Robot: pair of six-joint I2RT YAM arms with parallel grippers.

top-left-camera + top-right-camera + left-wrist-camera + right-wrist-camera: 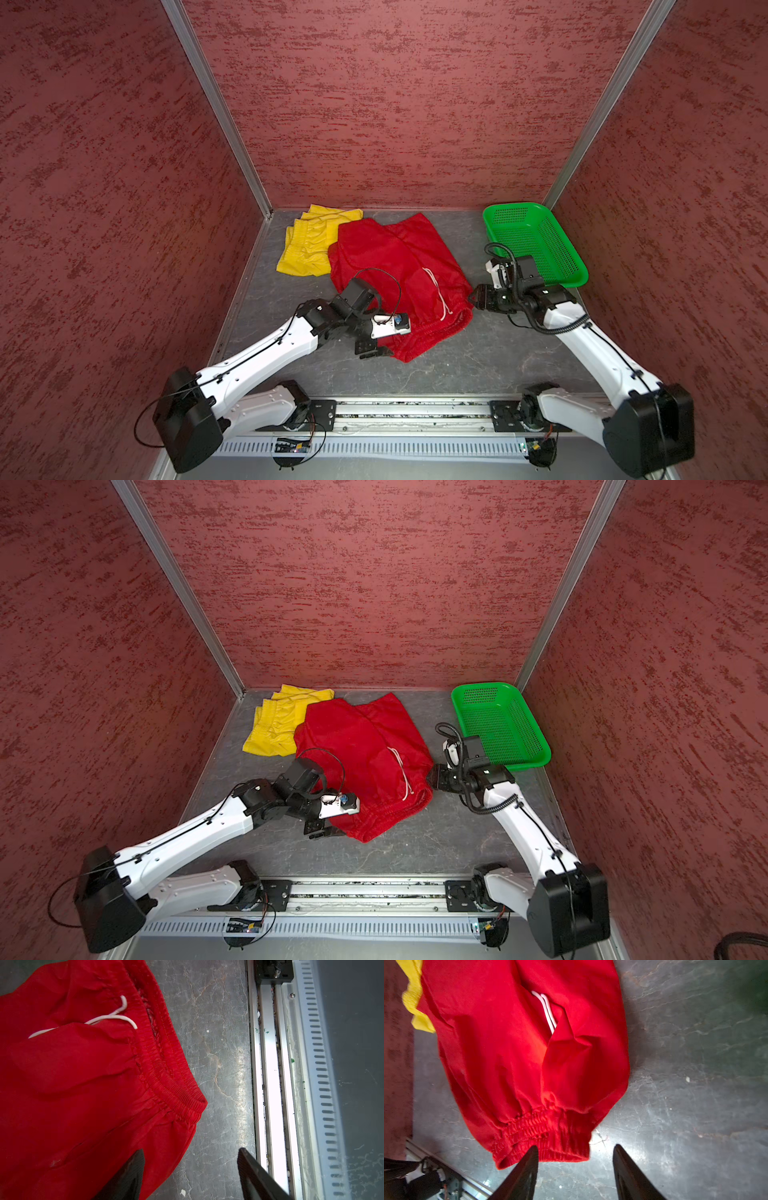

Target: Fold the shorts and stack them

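**Non-task items: basket, table, rail, walls**

We log a green perforated basket (536,245) in both top views. It sits on the grey marbled table (478,357) at the far right corner, near the right aluminium corner post (602,108). Dark red textured wall panels (395,104) close in three sides. Along the near edge we see an aluminium rail (415,409), with a slotted cable duct (395,448) just beside it. In the left wrist view we note green flecks (293,1060) on the rail and white crumbs (182,1192) on the table.
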